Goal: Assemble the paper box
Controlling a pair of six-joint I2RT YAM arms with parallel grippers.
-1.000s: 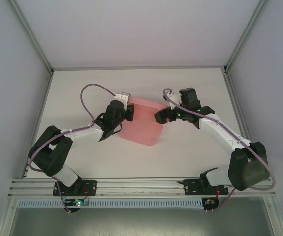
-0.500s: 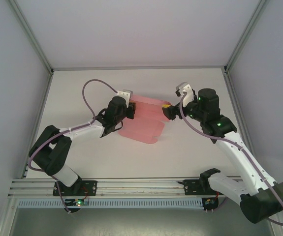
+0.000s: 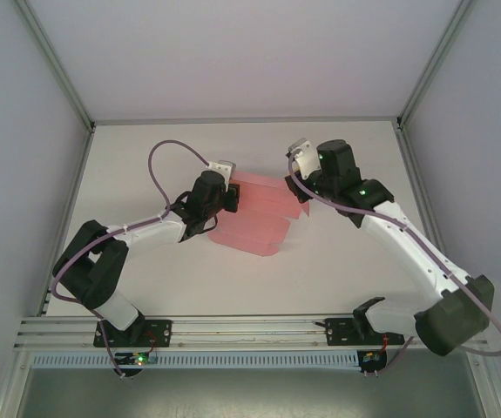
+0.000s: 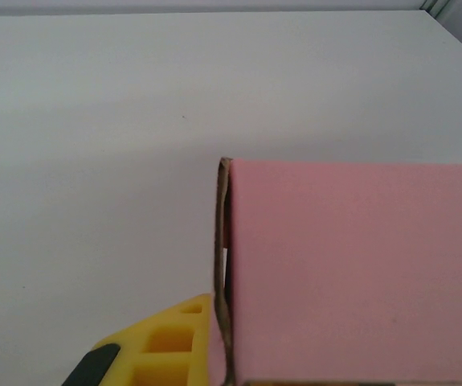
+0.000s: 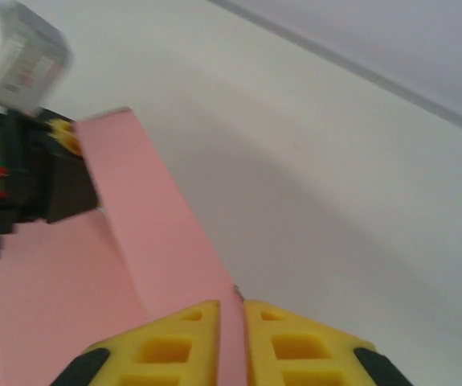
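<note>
My left gripper (image 3: 231, 197), nine o'clock, pinches an edge of the paper box, and right gripper (image 5: 232, 338), three o'clock, is closing on another; light, flimsy card, I judge.

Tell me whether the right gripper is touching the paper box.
Touching. In the right wrist view the right gripper has its yellow jaws closing on a thin panel of the pink paper box.

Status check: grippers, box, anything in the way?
Left gripper shut on paper box left edge. Right gripper closing on a raised flap. Box partly folded, on table. Nothing obstructing.
</note>
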